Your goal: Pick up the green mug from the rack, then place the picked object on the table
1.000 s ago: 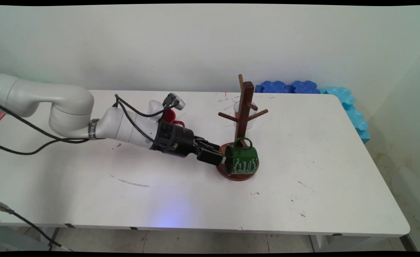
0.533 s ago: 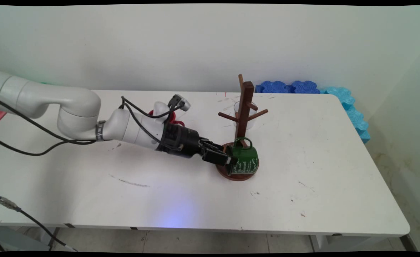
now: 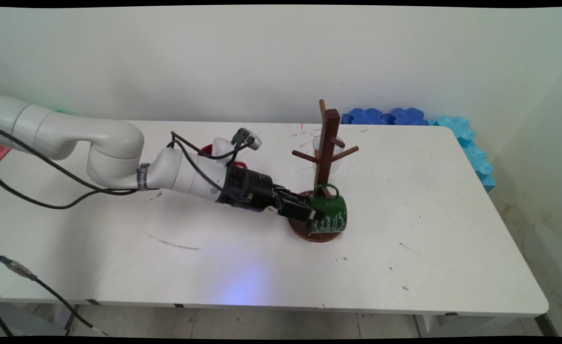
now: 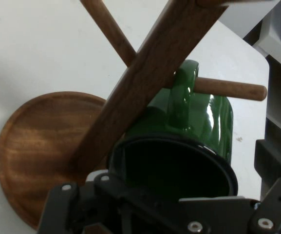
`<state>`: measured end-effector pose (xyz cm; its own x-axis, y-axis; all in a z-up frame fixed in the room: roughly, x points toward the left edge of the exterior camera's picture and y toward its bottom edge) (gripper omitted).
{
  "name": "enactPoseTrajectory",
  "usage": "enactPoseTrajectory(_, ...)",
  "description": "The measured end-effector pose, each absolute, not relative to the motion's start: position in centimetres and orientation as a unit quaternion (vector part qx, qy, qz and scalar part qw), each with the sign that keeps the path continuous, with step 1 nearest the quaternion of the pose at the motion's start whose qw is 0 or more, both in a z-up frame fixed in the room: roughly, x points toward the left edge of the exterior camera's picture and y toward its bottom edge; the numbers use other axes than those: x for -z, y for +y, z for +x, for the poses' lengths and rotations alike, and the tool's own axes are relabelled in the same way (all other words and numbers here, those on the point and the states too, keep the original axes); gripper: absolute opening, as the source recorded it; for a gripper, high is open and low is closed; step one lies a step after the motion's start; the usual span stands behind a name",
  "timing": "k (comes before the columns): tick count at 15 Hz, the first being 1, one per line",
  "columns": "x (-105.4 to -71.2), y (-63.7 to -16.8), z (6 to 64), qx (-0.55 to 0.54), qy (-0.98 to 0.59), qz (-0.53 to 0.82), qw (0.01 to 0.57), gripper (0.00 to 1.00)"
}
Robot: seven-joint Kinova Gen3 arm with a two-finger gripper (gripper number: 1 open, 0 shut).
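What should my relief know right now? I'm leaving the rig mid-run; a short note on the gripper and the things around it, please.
Gripper: shut on the green mug's rim, one finger inside the mouth.
Green mug: tilted on its side over the wooden mug tree's round base, handle hooked on a low peg.
Red mug: behind the arm, mostly hidden.
Clear glass: behind the tree, upright on the white table.

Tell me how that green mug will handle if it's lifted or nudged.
The green mug looks rigid, with a glossy surface that may be slippery. Lying on its side, handle over a lower peg of the wooden mug tree, it could snag. The gripper pinches its rim.
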<state>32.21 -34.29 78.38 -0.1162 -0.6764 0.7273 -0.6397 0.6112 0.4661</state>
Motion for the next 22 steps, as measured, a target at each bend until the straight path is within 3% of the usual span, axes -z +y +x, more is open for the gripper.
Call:
enactPoseTrajectory(3,-78.26,-34.52,31.93,0.018,-0.746,0.441,0.499,1.00)
enactPoseTrajectory(4,-78.22,-34.59,31.85,0.017,-0.746,0.441,0.499,0.00)
enactPoseTrajectory(22,-78.59,-34.44,31.50,0.012,-0.751,0.430,0.501,0.00)
